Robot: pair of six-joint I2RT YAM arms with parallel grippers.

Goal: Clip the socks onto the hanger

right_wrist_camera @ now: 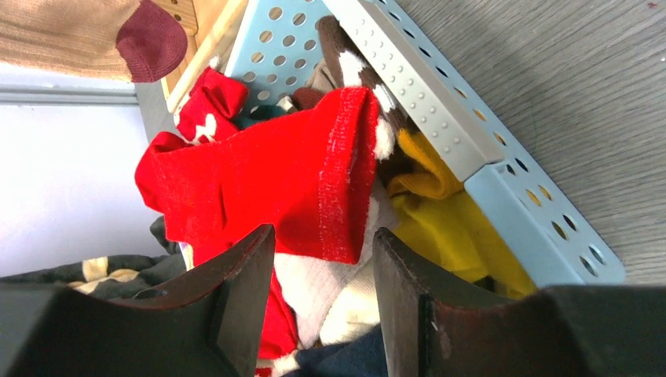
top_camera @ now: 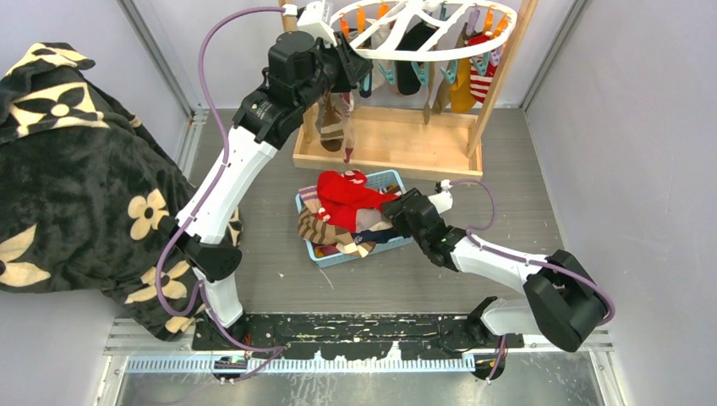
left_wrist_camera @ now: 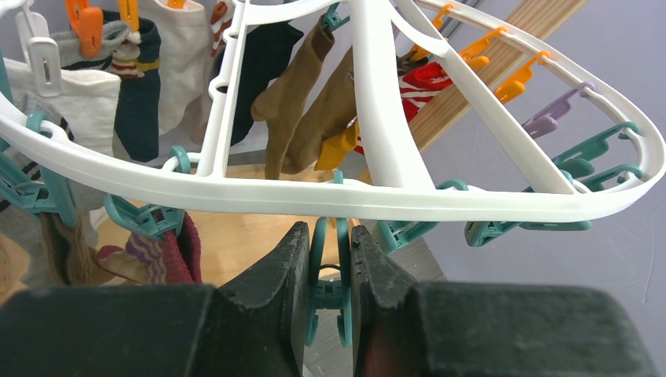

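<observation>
Left hand [left_wrist_camera: 330, 259] pinches an upright teal clip [left_wrist_camera: 317, 251], 6 o'clock on the hanger [left_wrist_camera: 377, 192]; right hand [right_wrist_camera: 323, 243], half-open, straddles red sock [right_wrist_camera: 290, 173], cuff toward 3 o'clock.

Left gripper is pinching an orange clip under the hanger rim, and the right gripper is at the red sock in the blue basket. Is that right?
Not quite: the clip in the left gripper is teal, not orange, as the left wrist view shows. It does hang under the hanger rim, and the right gripper is at the red sock in the blue basket.
</observation>
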